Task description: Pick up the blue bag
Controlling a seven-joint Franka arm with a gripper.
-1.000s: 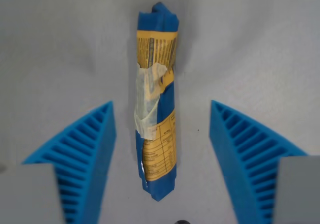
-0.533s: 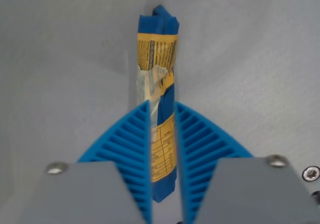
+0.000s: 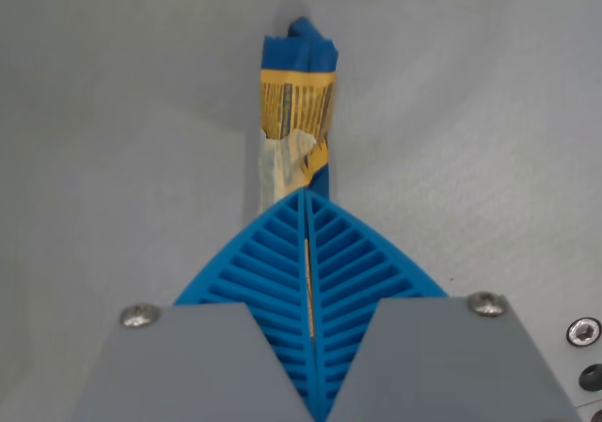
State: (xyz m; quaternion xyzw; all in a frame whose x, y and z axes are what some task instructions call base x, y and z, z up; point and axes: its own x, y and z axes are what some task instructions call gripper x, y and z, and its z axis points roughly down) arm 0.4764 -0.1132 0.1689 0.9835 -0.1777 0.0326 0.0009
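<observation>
Only the wrist view is given. It sits just behind the gripper [image 3: 308, 206] and looks steeply down past it at the pale grey surface [image 3: 489, 112] from close range, with the gripper's blue ribbed fingers [image 3: 362, 262] filling the lower middle of the frame.

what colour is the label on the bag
Yellow-orange with dark print, wrapped around the blue bag, with a pale tape patch below it; seen in the wrist view.
</observation>
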